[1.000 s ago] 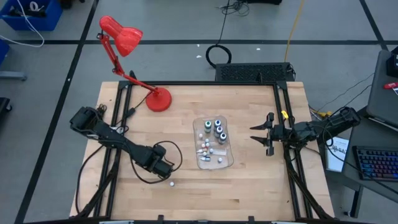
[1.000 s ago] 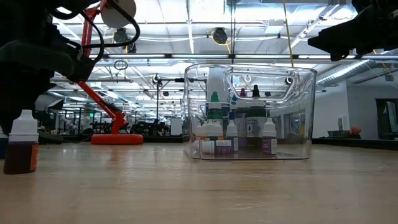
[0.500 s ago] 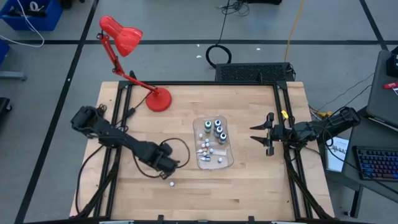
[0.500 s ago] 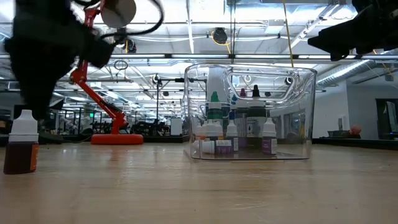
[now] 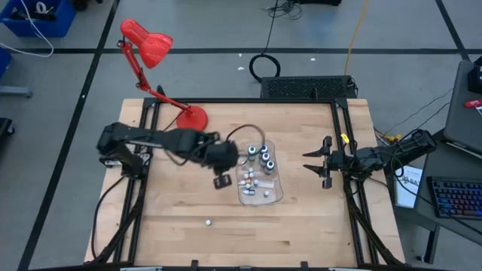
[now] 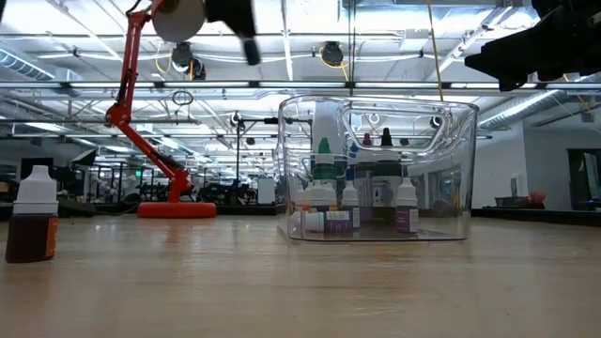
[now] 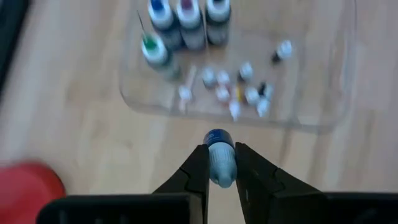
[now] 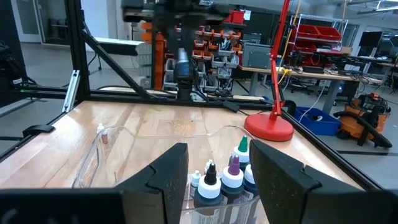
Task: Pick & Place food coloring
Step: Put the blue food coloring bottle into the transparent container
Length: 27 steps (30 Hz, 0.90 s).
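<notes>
My left gripper (image 5: 222, 181) hangs above the table just left of the clear tray (image 5: 277, 197), shut on a little dark-blue bottle with a pale cap (image 7: 219, 163). The right wrist view shows this bottle (image 8: 182, 65) held in the air beyond the tray. Inside the tray stand several thumb-sized bottles (image 5: 262, 154) with tinier whitish ones (image 5: 252, 183) beside them. One more small bottle (image 5: 208, 222) with brown liquid and a white cap (image 6: 33, 225) stands upright on the wood near the table's near edge. My right gripper (image 5: 309, 162) waits open, right of the tray. My left gripper pinches the pale-capped bottle between its two fingers (image 7: 198, 171), which lie on opposite sides of its body (image 7: 220, 171). The fingers come from above, pointing down. The bottle is lifted clear of the table, its pale cap pointing toward the wrist.
A red desk lamp stands with its base (image 5: 192, 119) on the far left part of the table, its arm reaching out past the far edge. Black frame rails (image 5: 343, 150) run along the left and right sides. Bare wood lies along the near part of the table.
My left gripper has risen from low over the table's near left part and swung toward the far right, ending beside the tray's left edge. The brown bottle on the table has stayed where it was. My right arm has kept still.
</notes>
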Available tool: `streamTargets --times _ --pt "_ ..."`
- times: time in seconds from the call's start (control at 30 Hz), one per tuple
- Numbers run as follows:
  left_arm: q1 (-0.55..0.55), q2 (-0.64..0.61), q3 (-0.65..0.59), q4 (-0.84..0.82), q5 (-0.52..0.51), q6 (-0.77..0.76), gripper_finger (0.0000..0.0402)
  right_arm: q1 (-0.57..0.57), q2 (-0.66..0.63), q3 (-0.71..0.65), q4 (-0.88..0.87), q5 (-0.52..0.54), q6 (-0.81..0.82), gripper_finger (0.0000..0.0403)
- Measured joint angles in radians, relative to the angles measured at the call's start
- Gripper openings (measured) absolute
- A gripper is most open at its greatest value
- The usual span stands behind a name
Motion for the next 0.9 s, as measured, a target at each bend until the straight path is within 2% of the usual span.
streamTargets --times 0.17,0.43,0.6,0.9 --pt "0.082 0.125 0.115 -0.021 0.018 0.159 0.0054 0.0 0.0 0.0 0.0 0.0 0.002 0.016" --pt "0.153 0.323 0.165 -0.002 0.129 0.309 0.0054 0.0 0.0 0.0 -0.011 0.0 0.001 0.016" --pt "0.158 0.372 0.165 0.035 0.17 0.341 0.0054 0.0 0.0 0.0 -0.013 0.0 -0.001 0.016" --pt "0.131 0.378 0.148 0.034 0.179 0.303 0.0054 0.0 0.0 0.0 -0.016 0.0 -0.005 0.016"
